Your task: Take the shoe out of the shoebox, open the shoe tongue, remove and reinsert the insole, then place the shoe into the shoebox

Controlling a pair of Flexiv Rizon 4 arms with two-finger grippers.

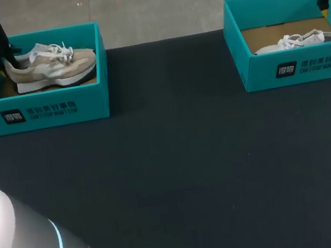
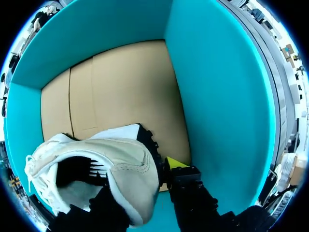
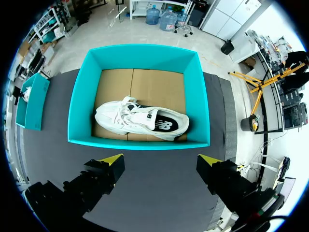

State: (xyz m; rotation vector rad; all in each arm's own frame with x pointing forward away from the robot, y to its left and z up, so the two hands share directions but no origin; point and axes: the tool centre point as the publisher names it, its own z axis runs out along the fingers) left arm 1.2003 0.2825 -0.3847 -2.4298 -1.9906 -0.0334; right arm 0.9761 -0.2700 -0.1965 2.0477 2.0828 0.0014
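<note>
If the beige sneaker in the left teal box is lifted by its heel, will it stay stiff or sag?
The beige and white sneaker probably keeps its shape, since its thick white sole looks firm. Held at the heel, where the left gripper is, the toe may tip downward. The loose white laces would likely dangle.

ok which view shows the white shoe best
The right wrist view: it looks straight down on the whole white shoe. The head view catches only its top over the box wall; the left wrist view shows only the beige shoe.
</note>
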